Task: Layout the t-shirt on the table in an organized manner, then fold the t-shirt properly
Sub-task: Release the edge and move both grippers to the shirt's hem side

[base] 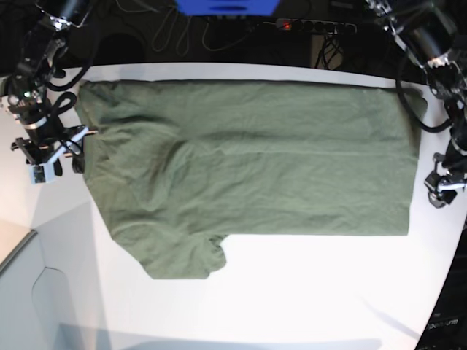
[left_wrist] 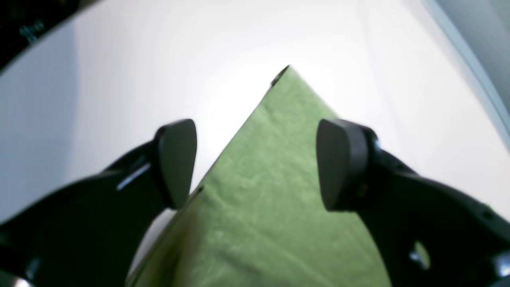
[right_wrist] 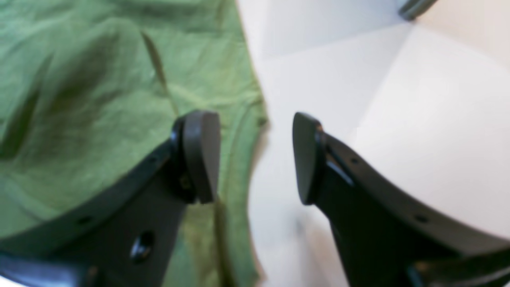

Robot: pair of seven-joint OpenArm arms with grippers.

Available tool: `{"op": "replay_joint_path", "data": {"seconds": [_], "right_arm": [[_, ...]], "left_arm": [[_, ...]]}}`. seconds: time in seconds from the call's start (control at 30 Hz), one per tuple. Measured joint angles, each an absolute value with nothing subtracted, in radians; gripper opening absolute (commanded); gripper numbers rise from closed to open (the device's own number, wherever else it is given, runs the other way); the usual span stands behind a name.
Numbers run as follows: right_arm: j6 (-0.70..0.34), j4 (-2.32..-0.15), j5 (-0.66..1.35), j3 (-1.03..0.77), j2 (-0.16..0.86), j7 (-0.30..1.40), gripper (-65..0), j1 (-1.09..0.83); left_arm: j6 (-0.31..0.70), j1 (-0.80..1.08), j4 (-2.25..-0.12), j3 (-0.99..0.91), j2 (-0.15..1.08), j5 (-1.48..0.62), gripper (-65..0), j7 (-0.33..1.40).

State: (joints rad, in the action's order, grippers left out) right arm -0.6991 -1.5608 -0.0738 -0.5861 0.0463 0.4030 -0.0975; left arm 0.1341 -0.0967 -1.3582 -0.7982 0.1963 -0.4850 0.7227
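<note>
The olive-green t-shirt (base: 248,160) lies spread across the white table (base: 306,292), long side left to right, one sleeve (base: 182,255) pointing to the front. My left gripper (left_wrist: 259,163) hangs open over a flat corner of the t-shirt (left_wrist: 263,191), nothing between its fingers (left_wrist: 342,163). In the base view the left gripper (base: 438,191) sits just off the shirt's right edge. My right gripper (right_wrist: 255,157) is open too, straddling the edge of the t-shirt (right_wrist: 99,99), one finger (right_wrist: 201,155) above fabric, the other above bare table. From the base camera the right gripper (base: 55,157) hovers at the shirt's left edge.
A power strip (base: 314,25), cables and a blue object (base: 226,6) lie behind the table's far edge. The table's rim curves round at the front right (base: 430,306). A pale panel (base: 22,292) stands at the front left.
</note>
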Motion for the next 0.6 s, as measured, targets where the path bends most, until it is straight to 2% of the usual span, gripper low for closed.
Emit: {"op": "replay_joint_path", "data": {"seconds": [0.23, 0.47, 0.6], "right_arm": [[-0.699, -1.511, -0.074, -0.587, 0.047, 0.405, -35.5, -0.054], [-0.699, -1.507, -0.078, -0.586, 0.049, 0.407, -35.5, -0.059], [-0.699, -1.507, -0.075, -0.587, 0.064, 0.408, -35.5, -0.065]], "left_arm": [[0.141, -0.3, -1.083, -0.688, 0.238, -0.399, -19.5, 0.671], [0.133, -0.45, -0.646, -0.517, 0.292, -0.274, -19.5, 0.304], [0.136, -0.54, -0.406, -0.45, 0.317, -0.244, -19.5, 0.158]]}}
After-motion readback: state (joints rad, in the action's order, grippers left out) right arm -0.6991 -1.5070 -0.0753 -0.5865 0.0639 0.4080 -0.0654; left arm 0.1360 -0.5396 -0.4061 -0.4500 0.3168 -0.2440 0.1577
